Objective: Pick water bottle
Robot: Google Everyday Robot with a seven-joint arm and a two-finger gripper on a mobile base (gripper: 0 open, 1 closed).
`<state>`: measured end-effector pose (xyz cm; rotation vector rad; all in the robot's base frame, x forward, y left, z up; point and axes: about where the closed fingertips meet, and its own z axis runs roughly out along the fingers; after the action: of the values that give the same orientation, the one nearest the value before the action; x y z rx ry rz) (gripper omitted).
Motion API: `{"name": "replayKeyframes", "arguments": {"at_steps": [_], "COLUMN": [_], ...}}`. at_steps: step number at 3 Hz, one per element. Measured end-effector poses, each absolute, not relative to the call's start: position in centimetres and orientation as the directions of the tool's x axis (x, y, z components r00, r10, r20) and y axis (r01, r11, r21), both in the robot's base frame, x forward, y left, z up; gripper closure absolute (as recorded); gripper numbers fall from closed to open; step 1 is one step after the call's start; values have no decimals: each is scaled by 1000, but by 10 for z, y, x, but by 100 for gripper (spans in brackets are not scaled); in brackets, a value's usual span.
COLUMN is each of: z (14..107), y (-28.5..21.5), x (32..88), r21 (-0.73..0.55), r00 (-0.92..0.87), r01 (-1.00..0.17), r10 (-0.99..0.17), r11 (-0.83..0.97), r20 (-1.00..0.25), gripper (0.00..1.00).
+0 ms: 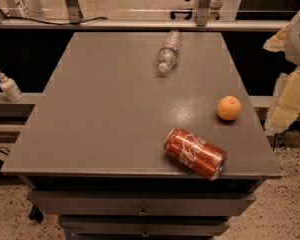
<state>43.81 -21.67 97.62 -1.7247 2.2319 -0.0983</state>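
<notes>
step: get to bottle | water bottle (pixel 169 50) lies by desk (pixel 115 114) far edge | pincer (pixel 289 96) past right edge, can't tell if spread | next: move over bottle

The water bottle (pixel 169 50) lies far back on the table (pixel 110 119), the pincer (pixel 289 101) beyond its right edge.

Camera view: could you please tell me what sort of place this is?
Probably a robotics lab or test area: a grey table with drawers on speckled floor, staged with a water bottle, red can and orange, and the end effector at the right edge, beside the table.
</notes>
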Motion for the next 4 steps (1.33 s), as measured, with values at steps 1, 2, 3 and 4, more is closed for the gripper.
{"name": "replayKeyframes", "arguments": {"at_steps": [1, 2, 3, 4], "z": [976, 975, 971, 967], "y": [-217, -210, -194, -179], "x": [438, 449, 480, 516], "r21": [-246, -259, -279, -308], "r00": [-221, -208, -171, -103], "r01": [-931, -929, -930, -931], "r10": [-953, -951, -954, -952], "r11": [270, 266, 239, 193], "r20": [-207, -229, -246, -288], "gripper": [0, 0, 0, 0]}}
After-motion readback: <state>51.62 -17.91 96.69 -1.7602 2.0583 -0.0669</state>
